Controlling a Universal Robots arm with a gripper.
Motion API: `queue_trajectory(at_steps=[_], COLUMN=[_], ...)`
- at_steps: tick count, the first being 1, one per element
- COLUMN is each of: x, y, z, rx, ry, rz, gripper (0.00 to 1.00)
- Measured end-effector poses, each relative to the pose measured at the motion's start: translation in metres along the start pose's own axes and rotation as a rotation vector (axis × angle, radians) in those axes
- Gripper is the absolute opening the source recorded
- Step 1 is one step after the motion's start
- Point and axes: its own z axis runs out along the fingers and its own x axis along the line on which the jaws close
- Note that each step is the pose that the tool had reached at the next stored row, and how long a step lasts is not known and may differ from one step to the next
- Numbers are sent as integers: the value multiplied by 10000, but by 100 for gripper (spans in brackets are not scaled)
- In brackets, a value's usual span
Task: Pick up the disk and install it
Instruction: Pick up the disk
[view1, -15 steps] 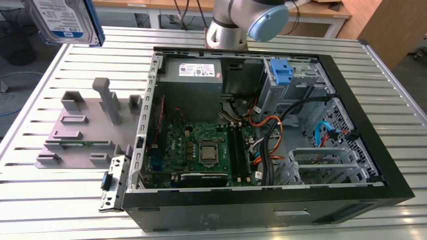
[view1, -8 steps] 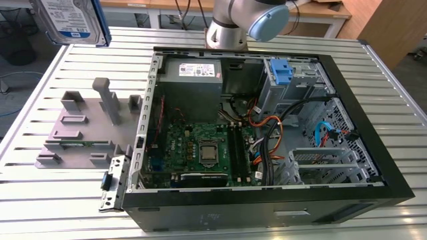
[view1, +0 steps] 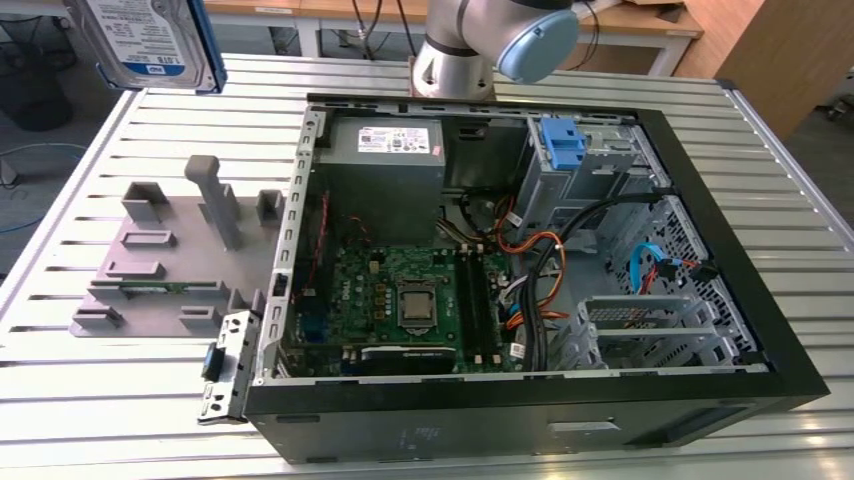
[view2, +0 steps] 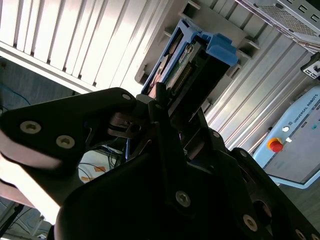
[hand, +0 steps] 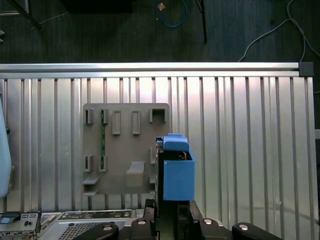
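Exterior view: your flat rectangular silver disk, with its white-and-blue label and blue plastic carrier, hung in the upper left corner. It was well apart from the open black metal computer case filling the centre and right. A grey plastic fixture plate lay at left on the slatted aluminium table.

Second wrist view: your black gripper was clamped tight on the disk.

First wrist view: the disk stood edge-on in that grip, above the fixture plate's edge.
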Motion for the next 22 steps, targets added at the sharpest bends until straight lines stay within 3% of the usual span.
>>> queue_trajectory(at_steps=[10,22], x=[-1,-9], y=[-26,-254], z=[0,-5], rx=[0,1], ry=[0,0], rz=[0,0], gripper=[35,35])
